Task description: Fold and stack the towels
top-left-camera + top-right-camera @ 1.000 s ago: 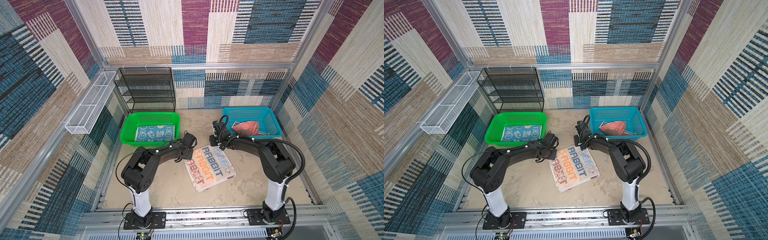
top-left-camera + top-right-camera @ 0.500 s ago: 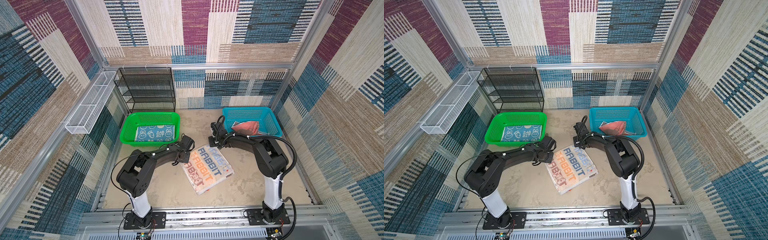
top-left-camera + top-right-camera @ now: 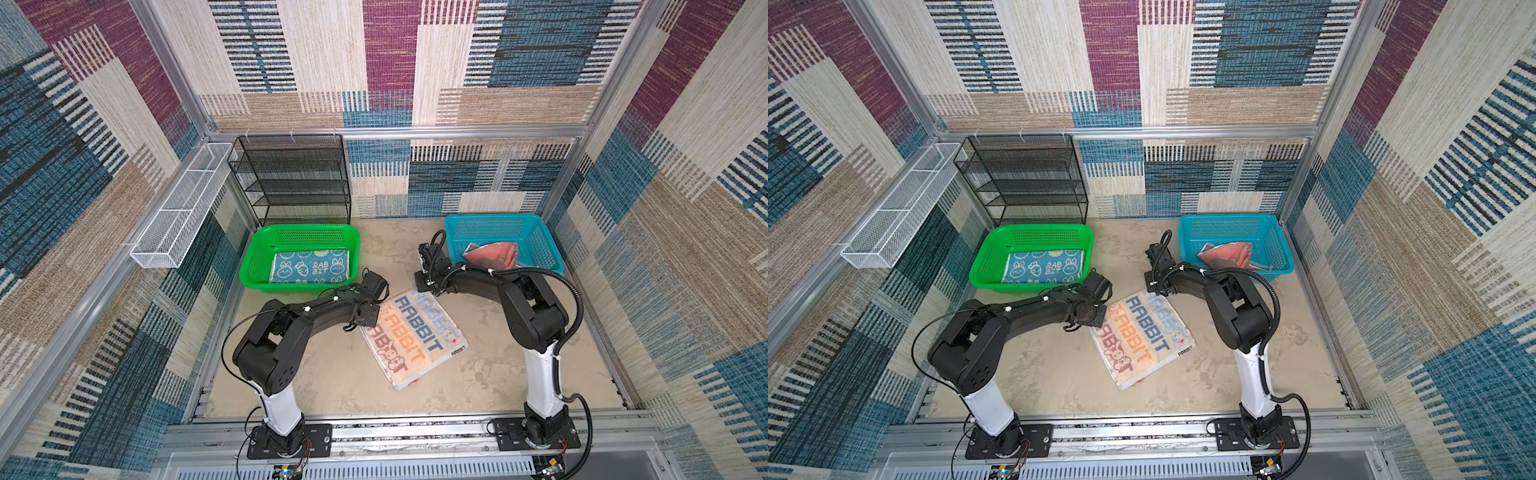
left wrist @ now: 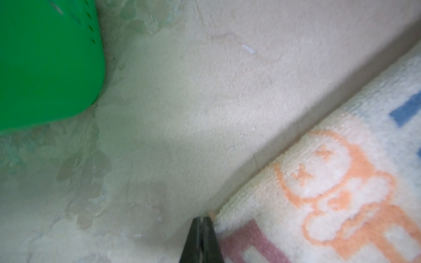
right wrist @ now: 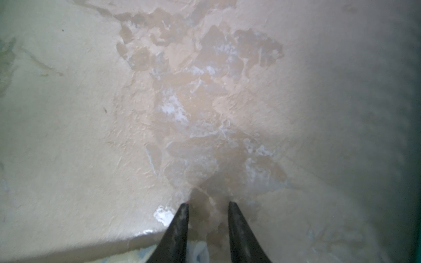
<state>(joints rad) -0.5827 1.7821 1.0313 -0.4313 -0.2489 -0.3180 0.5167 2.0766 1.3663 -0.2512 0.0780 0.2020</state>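
Left wrist view: left hand [image 4: 201,219] was shut at corner of towel [image 4: 341,193], hold unclear. Right hand [image 5: 208,203] part-open, empty, above another corner. Towel lay flat on worktop [image 3: 332,374]. Step: gripping corners. Next needed right closing, then fold-over.

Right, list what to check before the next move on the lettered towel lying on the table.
1. The lettered towel lies flat on the table: ok.
2. The left gripper is shut at a towel corner: ok.
3. Cloth is pinched in it: cannot tell.
4. The right gripper is closed on a corner: not ok, jaws apart, gripping nothing.
5. The coral towel is folded: not ok, crumpled in the blue basket.
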